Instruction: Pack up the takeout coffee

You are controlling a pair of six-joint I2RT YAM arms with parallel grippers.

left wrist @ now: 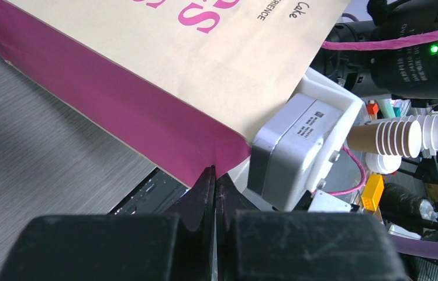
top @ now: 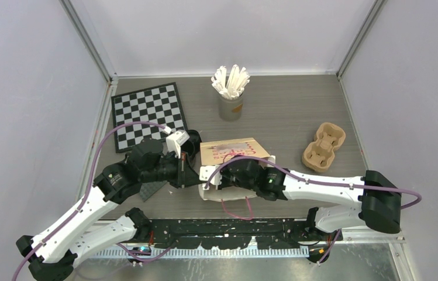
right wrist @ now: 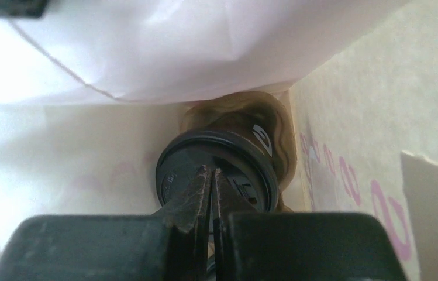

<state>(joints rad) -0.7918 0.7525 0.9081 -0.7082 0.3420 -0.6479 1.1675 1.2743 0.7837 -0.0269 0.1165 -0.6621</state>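
Observation:
The pink paper bag (top: 232,151) lies on its side in the middle of the table, its mouth toward the arms. My left gripper (left wrist: 215,172) is shut on the corner of the bag's magenta side fold (left wrist: 146,117) at the mouth's left edge. My right gripper (right wrist: 210,171) is inside the bag with its jaws shut, the tips just in front of a black coffee cup's lid (right wrist: 251,170). That cup sits in a brown pulp carrier (right wrist: 280,123) deep in the bag. In the top view the right fingers and the cup are hidden by the bag.
A grey cup of white wrapped sticks (top: 231,104) stands at the back. A checkerboard mat (top: 149,114) lies at the back left. Another brown pulp carrier (top: 323,145) sits at the right. The bag's pink handle (top: 237,212) hangs over the near rail.

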